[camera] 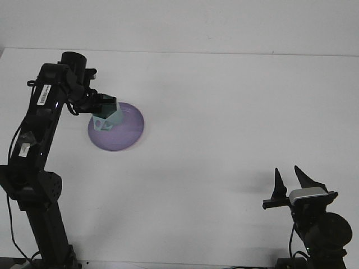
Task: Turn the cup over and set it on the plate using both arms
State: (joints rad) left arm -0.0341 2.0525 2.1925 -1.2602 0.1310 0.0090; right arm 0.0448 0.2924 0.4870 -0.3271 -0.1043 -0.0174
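R pincer (293,178) low at near edge, prongs spread, holding nothing. White surface (224,123) between. Far L: L pincer (105,110) pinching teal cup (107,116), tilted, over purple plate (119,131) just below/right.

No text can be read here. The left arm (39,117) carries a narrow white sticker (44,94) on its upper link, printed with dark marks like a barcode or a serial line, but they are too small to make out. A second small white tag (24,149) sits lower on the same arm, and its print is just as unreadable.
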